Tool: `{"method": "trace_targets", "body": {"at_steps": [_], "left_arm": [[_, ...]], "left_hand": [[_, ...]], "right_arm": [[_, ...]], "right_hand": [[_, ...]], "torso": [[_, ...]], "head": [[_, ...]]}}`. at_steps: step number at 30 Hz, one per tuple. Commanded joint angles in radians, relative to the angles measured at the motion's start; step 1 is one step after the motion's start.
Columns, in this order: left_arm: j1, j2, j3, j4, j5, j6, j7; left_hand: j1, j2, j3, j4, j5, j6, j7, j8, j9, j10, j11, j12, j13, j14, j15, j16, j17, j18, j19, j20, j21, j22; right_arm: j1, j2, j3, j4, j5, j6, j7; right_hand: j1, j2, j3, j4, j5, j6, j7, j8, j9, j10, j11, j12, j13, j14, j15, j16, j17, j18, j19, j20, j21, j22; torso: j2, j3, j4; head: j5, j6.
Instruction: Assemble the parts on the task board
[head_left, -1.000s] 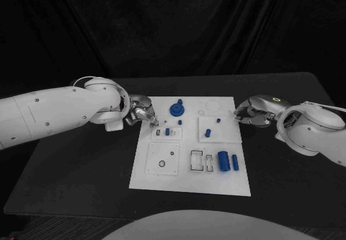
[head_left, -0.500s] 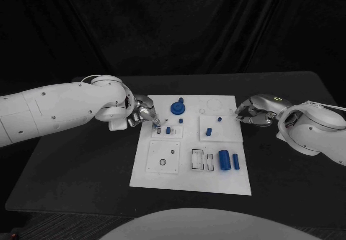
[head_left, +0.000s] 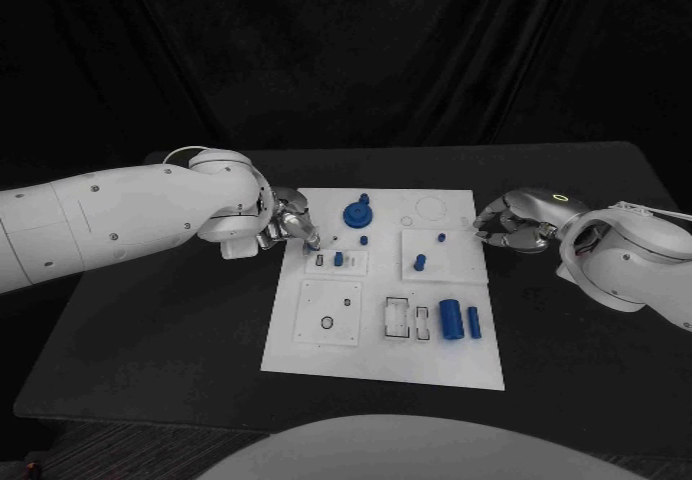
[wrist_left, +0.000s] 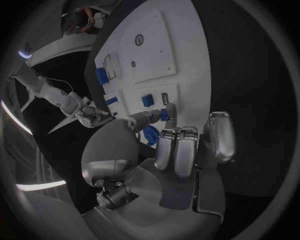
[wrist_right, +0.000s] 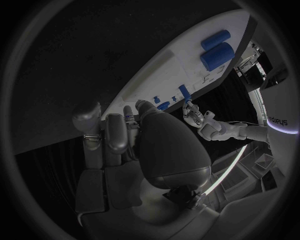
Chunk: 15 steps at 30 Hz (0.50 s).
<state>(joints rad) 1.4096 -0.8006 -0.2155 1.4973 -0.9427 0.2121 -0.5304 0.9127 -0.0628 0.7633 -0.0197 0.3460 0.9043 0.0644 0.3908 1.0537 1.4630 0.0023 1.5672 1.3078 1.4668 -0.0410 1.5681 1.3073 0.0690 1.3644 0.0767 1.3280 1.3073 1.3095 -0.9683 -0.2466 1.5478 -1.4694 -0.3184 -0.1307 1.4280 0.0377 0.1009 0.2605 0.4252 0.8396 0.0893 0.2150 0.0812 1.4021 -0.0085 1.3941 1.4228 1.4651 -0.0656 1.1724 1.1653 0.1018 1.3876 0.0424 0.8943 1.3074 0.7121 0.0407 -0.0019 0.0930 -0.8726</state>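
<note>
The white task board (head_left: 378, 345) lies mid-table. My left hand (head_left: 289, 228) hangs at its left edge, fingertips over the small raised block (head_left: 336, 262) that carries a blue peg (head_left: 338, 259). In the left wrist view that hand (wrist_left: 178, 145) pinches a small blue part (wrist_left: 164, 114) between thumb and a finger, just above the block's slot (wrist_left: 165, 98). My right hand (head_left: 508, 228) sits at the board's right edge with its fingers curled in; I see nothing in it (wrist_right: 125, 132). A round blue gear piece (head_left: 355, 213) stands at the board's far end.
Two blue cylinders (head_left: 459, 320) lie near the board's right side beside rectangular slots (head_left: 404, 320). A blue peg (head_left: 418, 264) stands on the right square plate. A square plate with a hole (head_left: 329, 312) lies on the board's near left. Black table surrounds the board.
My left hand has edged toward the board, bringing its fingertips over the small raised block. The right hand has stayed at the board's right edge.
</note>
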Motion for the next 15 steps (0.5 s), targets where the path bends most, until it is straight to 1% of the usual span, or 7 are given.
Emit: {"method": "trace_targets", "body": {"at_steps": [1, 10, 15], "left_arm": [[0.002, 0.001, 0.001, 0.004, -0.02, 0.004, -0.053], [0.002, 0.007, 0.001, 0.003, -0.022, 0.05, -0.081], [0.002, 0.009, 0.001, 0.005, -0.022, 0.058, -0.085]], "left_hand": [[-0.011, 0.003, 0.002, -0.006, 0.007, 0.004, 0.001, -0.003, -0.001, 0.108, 0.0, 0.004, 0.263, 0.104, 0.003, 0.003, 0.263, -0.003, 0.005, -0.001, 0.004, 0.177], [-0.011, -0.002, 0.001, -0.021, 0.014, 0.013, -0.004, 0.001, 0.001, 0.108, -0.004, 0.004, 0.263, 0.104, 0.001, 0.003, 0.263, -0.003, 0.006, -0.003, 0.004, 0.176], [-0.011, -0.003, 0.001, -0.022, 0.014, 0.013, -0.004, 0.0, 0.001, 0.108, -0.004, 0.004, 0.263, 0.104, 0.001, 0.003, 0.263, -0.003, 0.006, -0.003, 0.004, 0.176]], "right_arm": [[-0.003, -0.001, 0.001, 0.003, -0.001, 0.001, -0.014], [-0.003, -0.003, 0.001, 0.004, -0.001, -0.009, -0.012], [-0.003, -0.003, 0.001, 0.004, -0.001, -0.013, -0.011]], "right_hand": [[0.008, 0.0, 0.004, 0.001, 0.006, 0.005, -0.001, -0.004, -0.001, -0.005, 0.0, -0.005, -0.098, -0.002, -0.003, -0.003, -0.001, 0.011, -0.007, 0.0, -0.004, 0.112], [0.009, -0.001, 0.006, 0.001, 0.006, 0.004, -0.001, -0.005, -0.002, -0.005, 0.0, -0.004, -0.098, -0.002, -0.003, -0.004, -0.001, 0.011, -0.008, 0.0, -0.006, 0.112], [0.009, -0.003, 0.006, 0.001, 0.006, 0.003, 0.0, -0.006, -0.002, -0.005, 0.0, -0.005, -0.098, -0.002, -0.003, -0.003, 0.0, 0.011, -0.007, 0.0, -0.004, 0.112]], "torso": [[0.0, -0.0004, -0.0004], [-0.001, 0.0005, 0.0002], [-0.002, 0.0006, -0.0001]], "head": [[0.002, 0.0], [0.0, 0.0], [0.001, 0.0]]}}
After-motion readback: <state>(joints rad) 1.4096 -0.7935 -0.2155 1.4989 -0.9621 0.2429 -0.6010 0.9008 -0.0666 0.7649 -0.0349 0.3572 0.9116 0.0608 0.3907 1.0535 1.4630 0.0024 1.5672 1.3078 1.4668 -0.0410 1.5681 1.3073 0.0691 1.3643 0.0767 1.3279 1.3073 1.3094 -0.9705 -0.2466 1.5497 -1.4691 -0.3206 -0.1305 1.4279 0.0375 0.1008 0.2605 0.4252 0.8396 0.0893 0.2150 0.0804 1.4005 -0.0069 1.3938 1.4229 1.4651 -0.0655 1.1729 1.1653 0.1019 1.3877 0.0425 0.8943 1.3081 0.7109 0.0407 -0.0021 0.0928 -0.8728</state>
